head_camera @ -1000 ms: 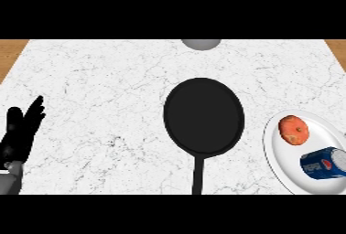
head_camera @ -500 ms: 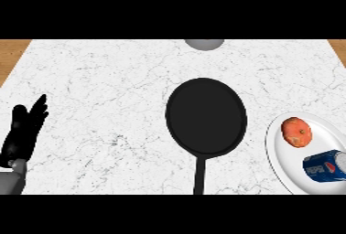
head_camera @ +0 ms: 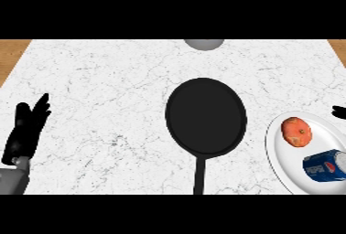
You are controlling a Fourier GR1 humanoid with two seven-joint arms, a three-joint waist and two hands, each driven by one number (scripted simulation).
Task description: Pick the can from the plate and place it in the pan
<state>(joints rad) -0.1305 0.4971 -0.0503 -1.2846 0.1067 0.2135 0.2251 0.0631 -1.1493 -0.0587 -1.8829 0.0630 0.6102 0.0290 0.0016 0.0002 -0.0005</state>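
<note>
Blue metal can [head_camera: 327, 165], lying sideways on the white round plate [head_camera: 278, 151] at the bench's [head_camera: 101, 91] right edge, seems light, stiff and slick, best taken across its middle; the left hand [head_camera: 25, 132] rests with fingers straight, the right hand [head_camera: 338, 111] too hidden to tell.

Right hand [head_camera: 338, 111] newly at right edge

A black left hand [head_camera: 24, 133] with slim tapering fingers [head_camera: 40, 108] (its forearm [head_camera: 12, 180] is plain grey).
</note>
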